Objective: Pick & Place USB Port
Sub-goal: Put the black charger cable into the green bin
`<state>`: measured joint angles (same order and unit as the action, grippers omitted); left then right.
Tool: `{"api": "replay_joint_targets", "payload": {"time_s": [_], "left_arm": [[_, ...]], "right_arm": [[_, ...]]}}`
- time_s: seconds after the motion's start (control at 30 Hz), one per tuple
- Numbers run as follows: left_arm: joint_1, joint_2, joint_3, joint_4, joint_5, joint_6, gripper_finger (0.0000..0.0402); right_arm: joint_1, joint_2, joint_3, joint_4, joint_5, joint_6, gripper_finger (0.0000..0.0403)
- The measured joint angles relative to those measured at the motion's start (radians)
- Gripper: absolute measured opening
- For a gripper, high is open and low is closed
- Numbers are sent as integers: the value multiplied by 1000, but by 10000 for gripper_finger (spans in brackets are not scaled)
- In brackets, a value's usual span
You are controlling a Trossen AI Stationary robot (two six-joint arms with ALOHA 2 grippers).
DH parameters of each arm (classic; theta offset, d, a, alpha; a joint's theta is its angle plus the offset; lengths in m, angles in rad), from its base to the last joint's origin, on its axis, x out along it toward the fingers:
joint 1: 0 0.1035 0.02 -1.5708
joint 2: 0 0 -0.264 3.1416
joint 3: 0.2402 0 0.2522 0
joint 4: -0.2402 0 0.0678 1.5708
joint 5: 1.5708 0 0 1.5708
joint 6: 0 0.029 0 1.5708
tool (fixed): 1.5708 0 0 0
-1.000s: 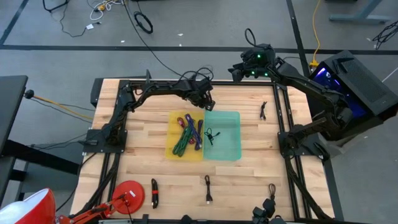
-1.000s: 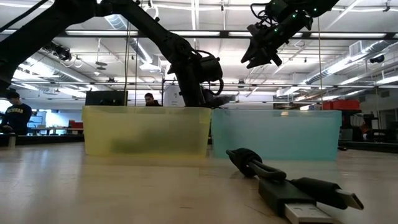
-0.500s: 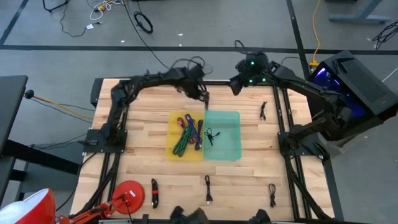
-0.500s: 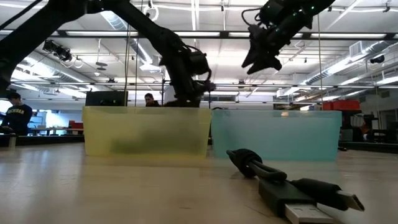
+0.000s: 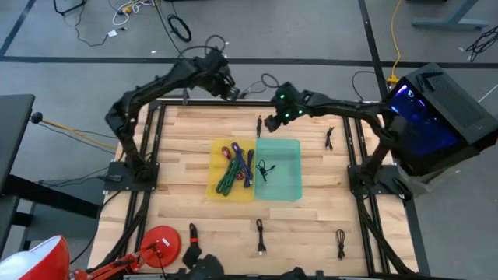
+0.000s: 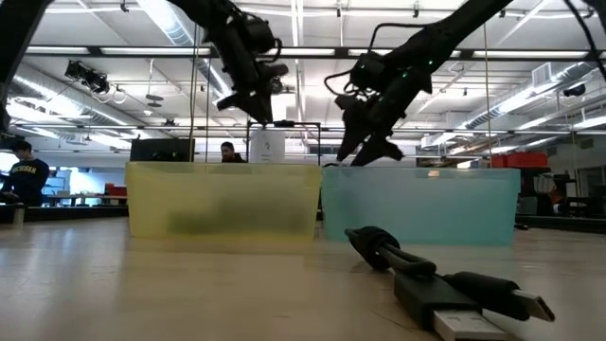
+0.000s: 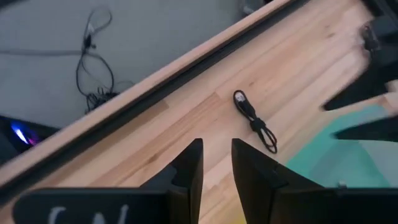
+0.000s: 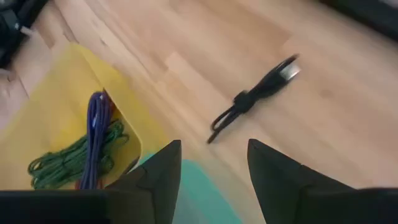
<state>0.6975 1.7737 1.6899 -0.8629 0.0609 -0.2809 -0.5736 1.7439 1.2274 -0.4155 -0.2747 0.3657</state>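
Note:
A small black coiled USB cable (image 5: 258, 126) lies flat on the wood just beyond the far walls of the two bins. It also shows in the right wrist view (image 8: 249, 99), its plug (image 8: 289, 71) pointing away, and in the left wrist view (image 7: 255, 121). My right gripper (image 5: 270, 124) (image 8: 211, 146) hovers open just right of the cable, above the teal bin's far edge, touching nothing. My left gripper (image 5: 233, 93) (image 7: 216, 144) is raised over the table's far edge, its fingers a little apart and empty.
The yellow bin (image 5: 214, 183) holds green, purple and red cables. The teal bin (image 5: 292, 187) holds one black cable (image 5: 263, 169). More black cables lie at the right (image 5: 329, 138) and along the near edge (image 5: 193, 241) (image 5: 260, 236) (image 5: 340, 243). One lies close to the low camera (image 6: 426, 275).
My right gripper has swung from beyond the table's far edge toward the left and near side, and come down beside the black cable. My left gripper has risen from the bins' far edge and drawn back toward the far left.

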Motion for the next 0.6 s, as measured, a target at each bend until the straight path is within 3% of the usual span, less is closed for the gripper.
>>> {"api": "replay_joint_targets", "payload": {"time_s": [0.6], "left_arm": [[-32,-167,-1,-135,22,158,89]], "right_arm": [[46,198,0,170,154,316,184]]}}
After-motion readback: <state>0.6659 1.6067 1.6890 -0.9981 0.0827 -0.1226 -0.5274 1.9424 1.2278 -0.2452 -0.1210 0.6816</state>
